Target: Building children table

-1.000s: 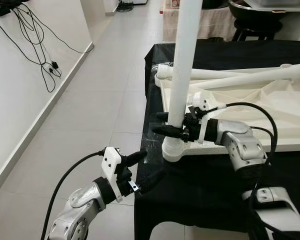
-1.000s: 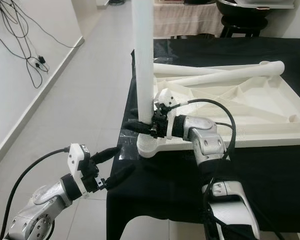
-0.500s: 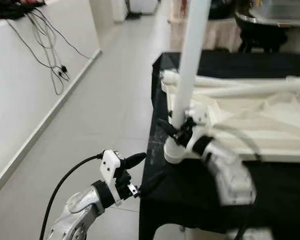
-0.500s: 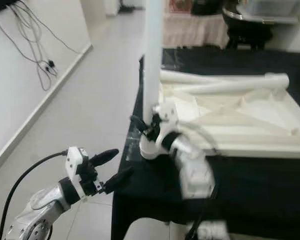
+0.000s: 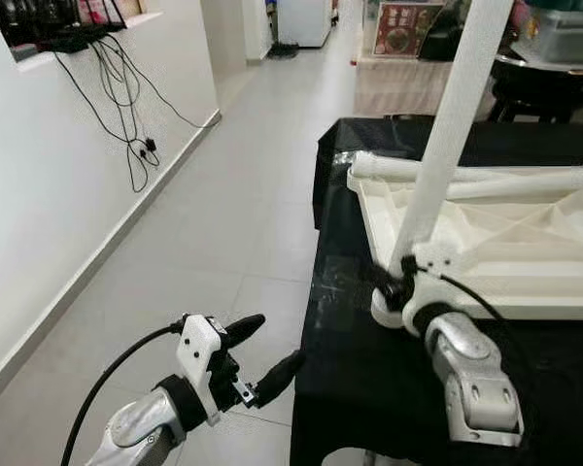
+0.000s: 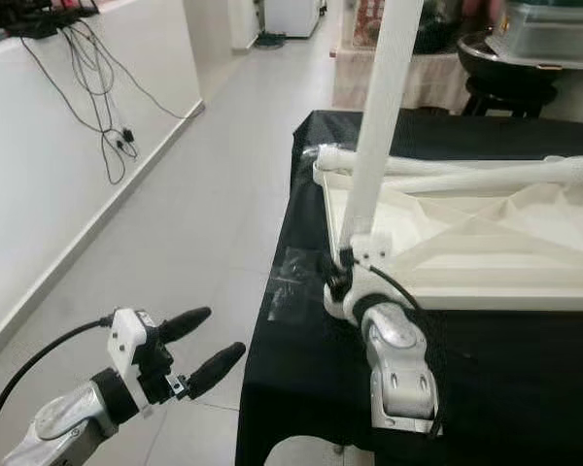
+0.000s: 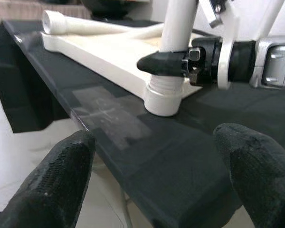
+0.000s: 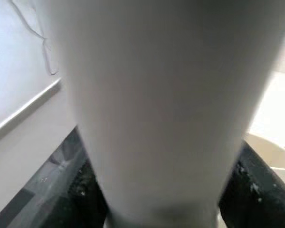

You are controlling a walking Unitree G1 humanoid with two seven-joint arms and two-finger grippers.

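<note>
At the near-left corner of the upturned white tabletop (image 5: 525,257), on the black-covered table (image 6: 301,320), the table leg (image 5: 447,126) stands in its corner socket (image 7: 162,97), long axis nearly vertical, leaning slightly; right gripper (image 7: 161,64) clamps it just above the socket, clearly the nearer arm; left gripper (image 5: 257,349) hovers with fingers spread, off the table edge, leg ahead to its right.
</note>
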